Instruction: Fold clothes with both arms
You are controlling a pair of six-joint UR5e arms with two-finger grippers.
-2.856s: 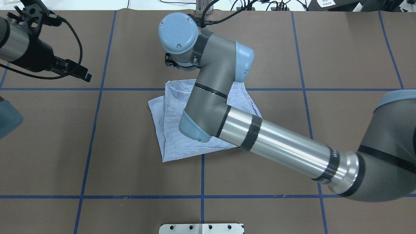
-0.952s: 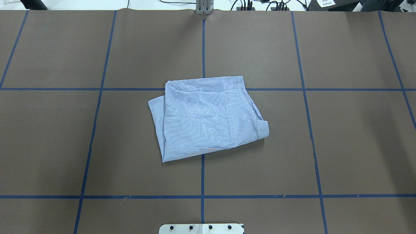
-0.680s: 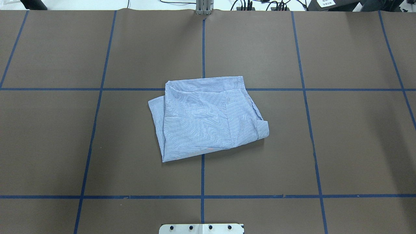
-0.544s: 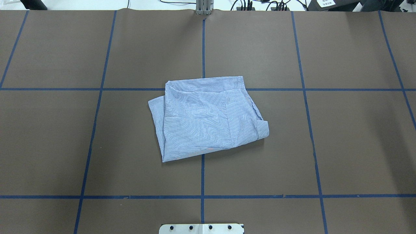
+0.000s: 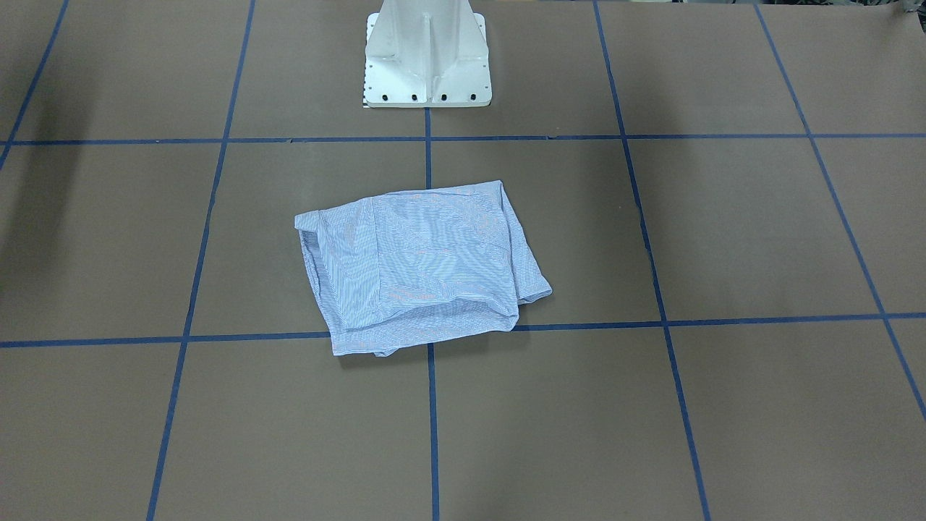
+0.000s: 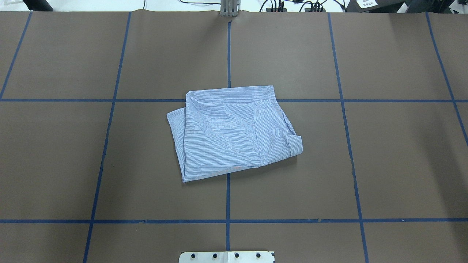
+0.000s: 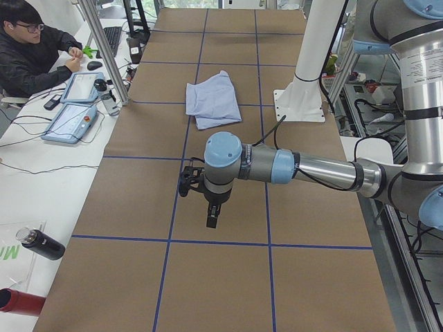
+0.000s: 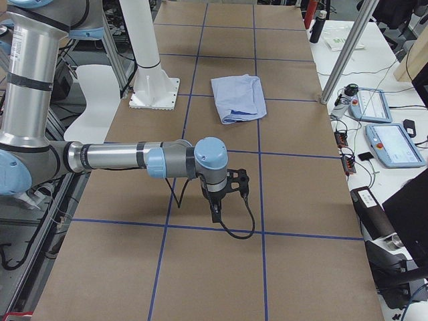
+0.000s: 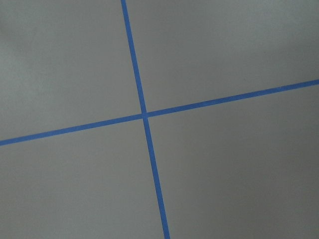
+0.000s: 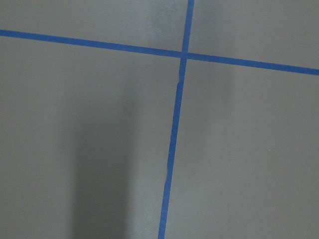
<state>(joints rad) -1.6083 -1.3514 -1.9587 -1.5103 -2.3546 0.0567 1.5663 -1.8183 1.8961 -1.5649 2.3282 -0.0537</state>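
The left gripper (image 7: 212, 221) is hanging fingers-down over the bare table (image 6: 402, 164) at the robot's left end. It is showing only in the left side view, so how far its jaws are standing apart cannot be told, though there is nothing between them. Its wrist camera is looking down on brown covering where two blue tape lines (image 9: 144, 115) are crossing. The left arm (image 7: 318, 169) is reaching out level behind it from the robot's side. The right gripper (image 8: 215, 212) is likewise pointing down over bare covering at the opposite end. It is showing only in the right side view, so its opening cannot be judged either. A black cable (image 8: 234, 231) is looping beneath it, and the right arm (image 8: 114, 155) is extending level behind it. Both grippers are sitting well apart from the shirt (image 6: 230, 135). The shirt is lying folded into a rough, slightly skewed rectangle at the table's centre, across a crossing of tape lines and in front of the white pedestal (image 5: 427, 51). A narrower folded panel is running along its edge on the robot's right, and a lower layer is sticking out at the far corner on the robot's left. What appears to be a cuff is curling at the right-hand corner, though the detail is too fine to confirm. An operator (image 7: 31, 52) is sitting at a desk across the table from the robot.
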